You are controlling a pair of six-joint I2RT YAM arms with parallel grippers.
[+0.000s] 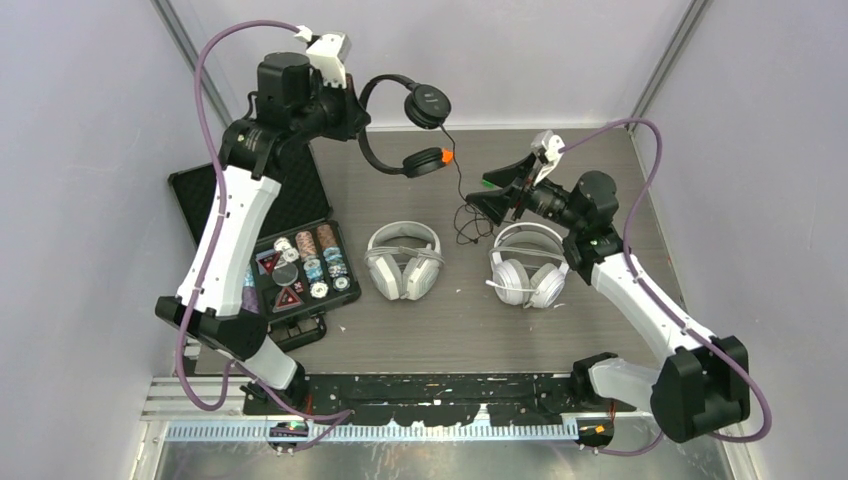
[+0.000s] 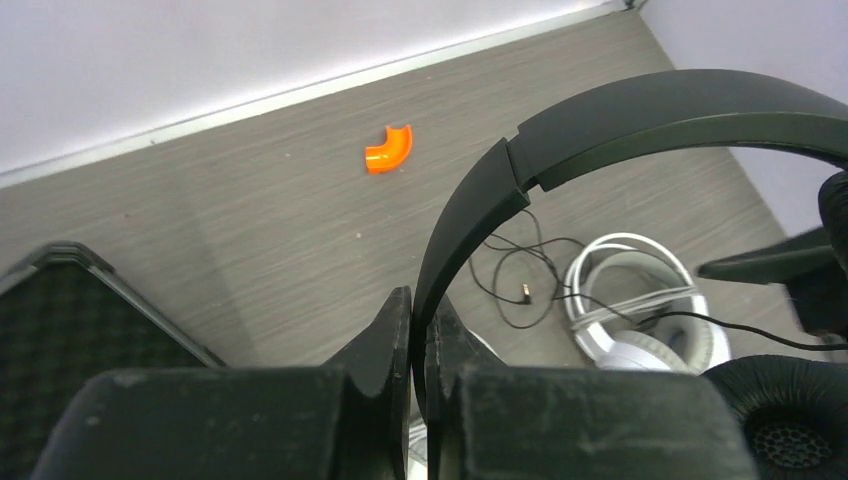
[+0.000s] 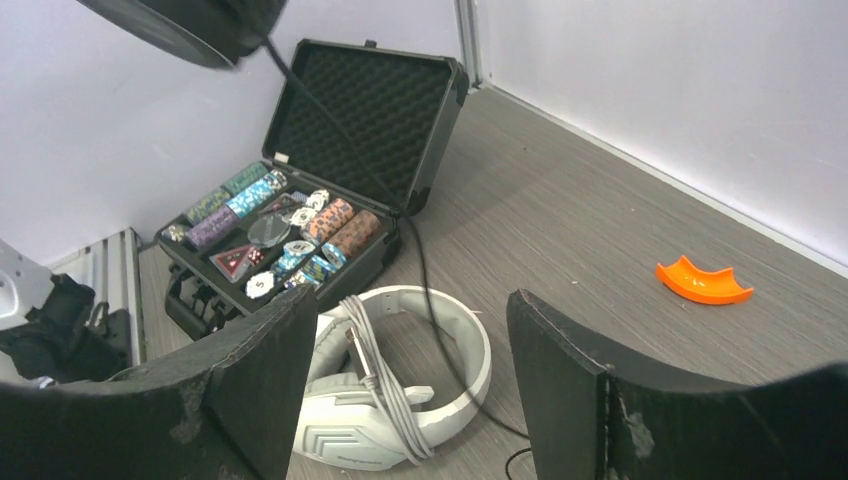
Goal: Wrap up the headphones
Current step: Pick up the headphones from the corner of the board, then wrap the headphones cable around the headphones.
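The top view alone shows all 3 headsets. The black headset hangs in the air over the table at its far left, with its thin band pinched in the left gripper. The white headset and the pale headset lie flat, side by side, mid-table. The left wrist view shows that grip up close: the fingers are clamped on the smooth matte band, and a perforated ear pad sits at the lower right. The black cable drops to a loose tangle just beside the pale headset. The right gripper hovers over it, jaws spread wide and holding nothing. The right wrist view shows the white cord wound around the white headset. A curved orange piece lies on the wood-grain surface. An open foam-lined case of poker chips sits to the left.
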